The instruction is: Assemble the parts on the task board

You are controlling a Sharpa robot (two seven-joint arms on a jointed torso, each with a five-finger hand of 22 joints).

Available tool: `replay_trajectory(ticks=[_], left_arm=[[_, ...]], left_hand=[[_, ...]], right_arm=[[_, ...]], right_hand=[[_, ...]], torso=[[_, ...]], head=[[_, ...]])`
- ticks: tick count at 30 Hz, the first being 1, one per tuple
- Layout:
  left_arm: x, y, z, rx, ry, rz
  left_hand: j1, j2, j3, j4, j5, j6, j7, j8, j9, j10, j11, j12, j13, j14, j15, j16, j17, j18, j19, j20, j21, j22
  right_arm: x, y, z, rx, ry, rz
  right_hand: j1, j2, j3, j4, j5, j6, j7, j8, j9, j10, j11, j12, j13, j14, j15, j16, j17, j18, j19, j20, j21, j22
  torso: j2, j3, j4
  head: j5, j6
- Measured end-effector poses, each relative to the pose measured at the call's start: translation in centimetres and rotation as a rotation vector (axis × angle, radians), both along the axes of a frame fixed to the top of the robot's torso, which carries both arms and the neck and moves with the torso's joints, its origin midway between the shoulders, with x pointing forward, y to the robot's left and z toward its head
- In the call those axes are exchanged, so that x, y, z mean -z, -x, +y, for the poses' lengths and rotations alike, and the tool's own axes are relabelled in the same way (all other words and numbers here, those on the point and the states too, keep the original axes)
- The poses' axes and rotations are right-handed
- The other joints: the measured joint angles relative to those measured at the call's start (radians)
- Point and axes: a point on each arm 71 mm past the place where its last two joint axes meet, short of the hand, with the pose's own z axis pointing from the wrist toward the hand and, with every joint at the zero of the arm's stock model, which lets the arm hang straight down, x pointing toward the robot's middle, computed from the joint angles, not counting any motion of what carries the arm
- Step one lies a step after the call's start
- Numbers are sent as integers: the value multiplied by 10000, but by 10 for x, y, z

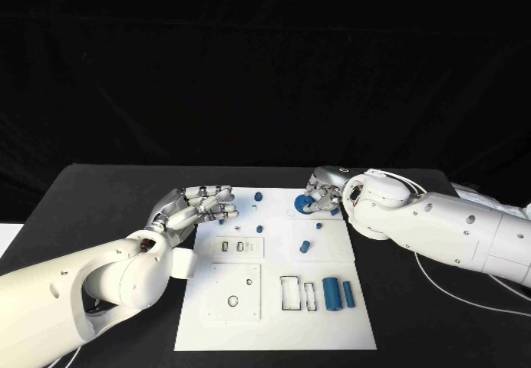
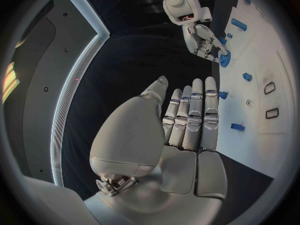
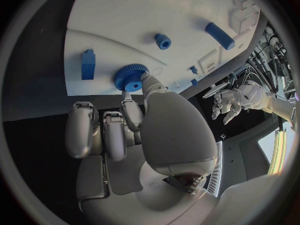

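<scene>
A white task board (image 1: pixel 277 322) lies in the middle of the black table (image 1: pixel 89 192), its long sides running away from the robot. At the board's far edge, near its far right corner, the right hand (image 1: pixel 321 195) pinches a blue toothed wheel (image 1: pixel 303 203) with a raised hub between thumb and a finger, the remaining fingers curled below it. The right wrist view shows the wheel (image 3: pixel 130 77) at the very rim of the board, with a blue block (image 3: pixel 88 64), a short blue collar (image 3: pixel 163 41) and a blue bar (image 3: pixel 220 35) standing apart from it on the white surface. Whether the wheel rests on the board or is lifted just clear of it cannot be told.

The left hand (image 1: pixel 202 205) hovers at the board's far left corner, its fingers straight, side by side and grasping nothing. In the left wrist view its fingertips (image 2: pixel 210 82) reach just short of a small blue peg (image 2: pixel 223 94).

Near the board's right edge, toward the near end, two blue cylinders (image 1: pixel 338 294) lie side by side next to empty rectangular slots (image 1: pixel 290 293). A raised square plate (image 1: pixel 233 290) with a round hole sits by the left edge. The smaller blue pieces (image 1: pixel 259 228) scattered over the far half include pegs and a short collar, and the right forearm (image 1: pixel 465 230) covers the table beyond the board's right edge.
</scene>
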Motion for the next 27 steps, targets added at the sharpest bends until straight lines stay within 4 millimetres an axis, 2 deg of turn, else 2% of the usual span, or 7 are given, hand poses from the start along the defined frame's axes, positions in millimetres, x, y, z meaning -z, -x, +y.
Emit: replay_trajectory(ticks=[2,6,8,11,17,23,27], left_arm=[[0,0,0,4,0,5],[0,0,0,13,0,15],[0,0,0,17,0,19],[0,0,0,22,-1,26],[0,0,0,34,3,33],[1,-1,0,15,-8,35],[1,-1,0,20,-7,37]], left_hand=[[0,0,0,0,0,0,0,0,0,0,0,0,0,0,0,0,-1,1,0,0,0,0],[0,0,0,0,0,0,0,0,0,0,0,0,0,0,0,0,-1,1,0,0,0,0],[0,0,0,0,0,0,0,0,0,0,0,0,0,0,0,0,-1,0,0,0,0,0],[0,0,0,0,0,0,0,0,0,0,0,0,0,0,0,0,-2,1,0,0,0,1],[0,0,0,0,0,0,0,1,0,0,0,0,0,0,0,0,-2,1,0,0,0,1],[0,0,0,0,0,0,0,1,0,0,0,0,0,0,0,0,-3,1,0,0,0,1],[2,2,20,-20,0,0,0,1,0,0,0,0,0,0,0,0,3,1,0,0,0,2]], right_arm=[[0,0,1,-22,43,-38],[0,1,2,-76,124,-152],[-1,2,4,-115,164,-270],[-2,3,5,-150,192,-455],[-4,12,15,-461,-49,-986],[-14,24,44,-1104,-668,-1634],[-17,24,61,-1340,-913,-1823]], right_hand=[[65,64,69,-69,-55,131,-24,5,16,51,-51,100,122,0,0,5,0,0,23,-24,4,50],[430,369,556,-526,-706,374,-89,80,19,86,-86,227,338,33,-41,86,-1,1,89,-89,101,185],[518,284,882,-794,-841,427,-74,119,19,87,-86,269,339,16,-95,116,-1,0,114,-114,117,254],[593,283,1211,-1035,-879,430,-74,127,18,89,-88,321,428,1,-110,173,-1,0,126,-126,185,333],[601,276,1413,-997,-621,436,-77,130,13,162,-161,419,564,0,-111,173,-2,0,162,-162,232,443],[413,462,1428,-982,-620,437,-77,133,10,181,-180,393,587,0,-111,173,7,1,162,-162,232,454],[150,547,1427,-981,-620,437,-77,132,-72,196,-195,243,541,0,-111,173,6,1,161,-162,232,454]], torso=[[0,1,0],[0,2,0],[0,3,1],[0,3,0],[0,9,-1],[0,14,4],[2,9,16]], head=[[1,-1],[1,0],[-6,-8],[-10,-10],[-11,18],[7,42],[21,63]])
